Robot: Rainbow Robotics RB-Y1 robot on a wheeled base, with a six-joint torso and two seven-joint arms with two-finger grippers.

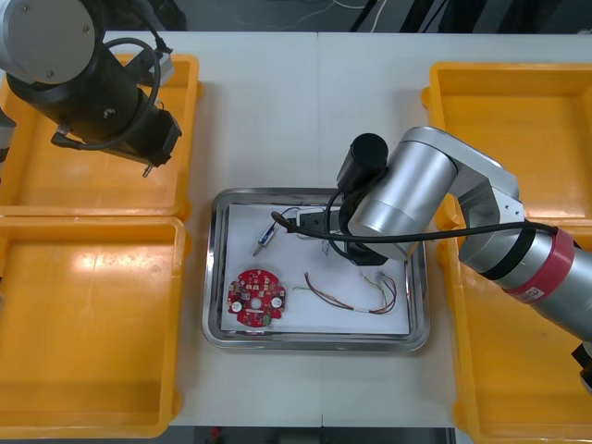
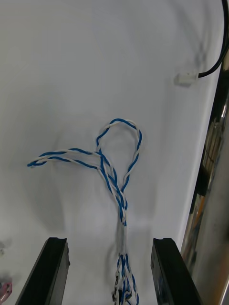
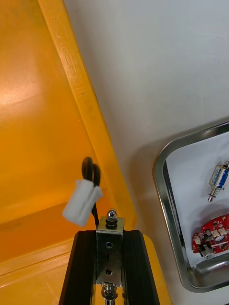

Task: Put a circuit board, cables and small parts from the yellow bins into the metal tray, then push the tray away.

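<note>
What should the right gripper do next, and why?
Probably the right gripper should lift clear of the metal tray: its fingers stand open, with the twisted blue and white cable lying on the tray floor between them. The left gripper, over a yellow bin, holds a small metal part.

— How is the light?
— Bright and even, from overhead. The desk [image 1: 277, 111] is pale and almost without shadow.
— Any shade at all?
— The right arm [image 1: 407, 190] lays a soft one on the white inside of the metal tray [image 1: 213, 277].
— Glare?
— The tray's rim glints, the arm's silver shell bears a highlight, and broad sheens lie on the yellow bins [image 1: 92, 314].
— Up close?
— The blue and white cable [image 2: 117, 162] casts a faint grey shadow. The small metal part [image 3: 109, 248] between the left fingers [image 3: 83, 267] shines.
</note>
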